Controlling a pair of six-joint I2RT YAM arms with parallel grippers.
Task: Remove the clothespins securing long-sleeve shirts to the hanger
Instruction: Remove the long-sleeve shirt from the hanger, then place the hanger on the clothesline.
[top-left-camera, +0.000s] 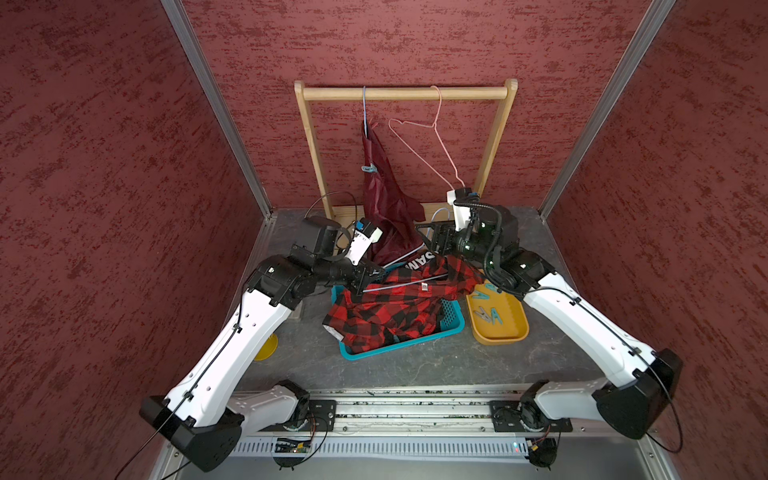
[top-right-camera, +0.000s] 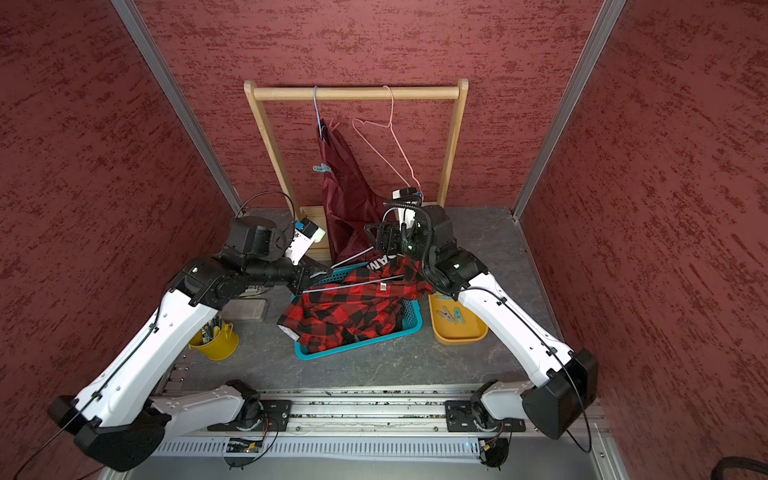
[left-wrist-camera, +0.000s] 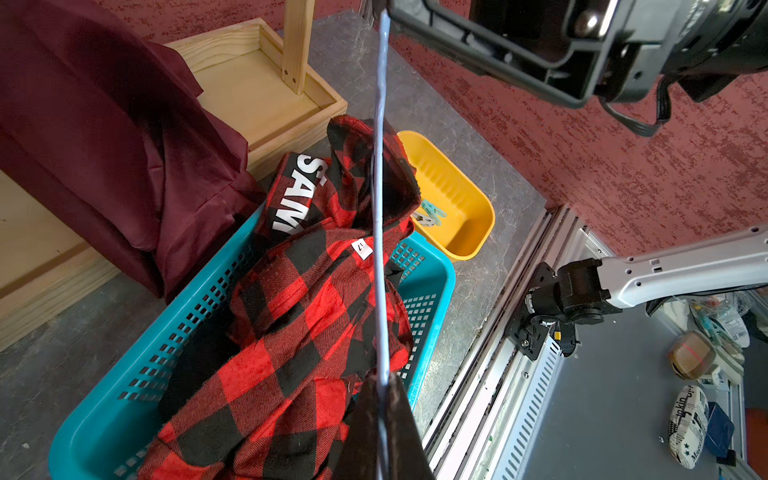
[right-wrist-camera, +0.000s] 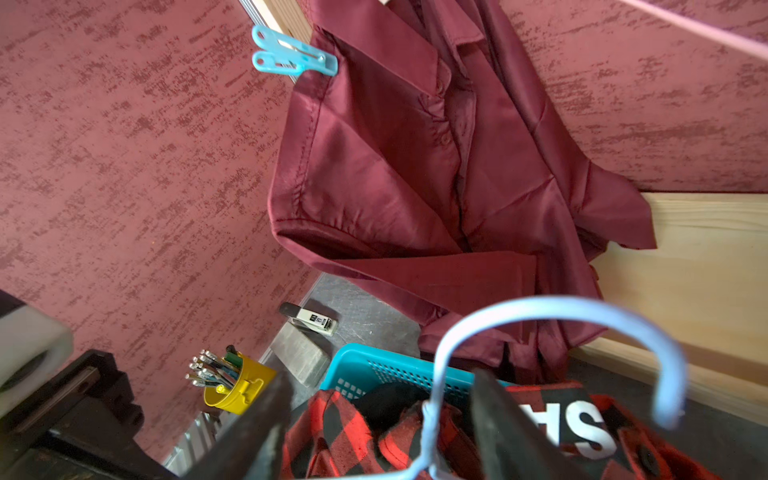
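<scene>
- I am clamping my left gripper (left-wrist-camera: 381, 384) tight on the pale blue wire of a hanger (left-wrist-camera: 380, 174); the wire is running straight out from between my fingers (left-wrist-camera: 401, 419).
- I am holding my right gripper (right-wrist-camera: 380, 395) wide. Its two dark jaws are standing on either side of the neck of that hanger without touching it, and the hook (right-wrist-camera: 561, 305) is curving up just past them.
- The hanger is hanging in the air over the teal basket (top-left-camera: 374, 353), which is sitting at the middle of the table (top-left-camera: 415, 365).
- The red-and-black plaid shirt (top-left-camera: 386, 307) is lying heaped in the basket and spilling over its left rim. The wire I am gripping is running across the top of it.
- The maroon satin shirt (right-wrist-camera: 395, 166) is hanging from a second blue hanger (top-left-camera: 364, 108) on the wooden rack (top-left-camera: 405, 93) at the table's back edge, and its lower part is sagging onto the rack's base.
- One teal clothespin (right-wrist-camera: 291, 52) is biting the shoulder of the maroon shirt.
- A bare pink hanger (top-left-camera: 436, 141) is hanging on the same rail, to the right of the maroon shirt.
- Loose clothespins (top-left-camera: 488, 313) are lying in the yellow tray (top-left-camera: 503, 338), just beside the basket on its right-edge side.
- A yellow cup (top-right-camera: 216, 345) of pens is standing near the table's left edge.
</scene>
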